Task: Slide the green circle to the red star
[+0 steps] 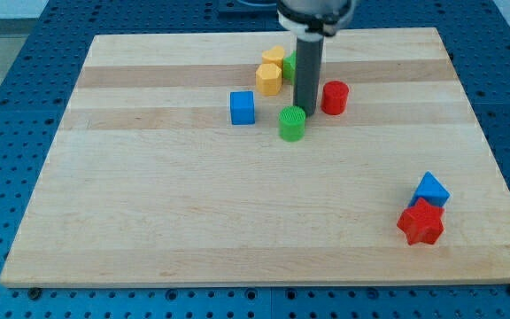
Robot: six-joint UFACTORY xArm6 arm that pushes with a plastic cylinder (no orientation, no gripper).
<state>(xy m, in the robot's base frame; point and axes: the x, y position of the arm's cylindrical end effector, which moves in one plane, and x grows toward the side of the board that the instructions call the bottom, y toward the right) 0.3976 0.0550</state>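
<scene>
The green circle (292, 123) stands on the wooden board (193, 221) a little above the middle. My tip (305, 111) is at the circle's upper right edge, touching or nearly touching it. The red star (421, 222) lies near the board's lower right, far from the circle, with a blue block (431, 190) right against its upper side.
A red cylinder (335, 97) stands just right of the rod. A blue cube (243, 107) is left of the green circle. Two yellow blocks (271, 73) and another green block (289, 65), partly hidden by the rod, cluster near the view's top.
</scene>
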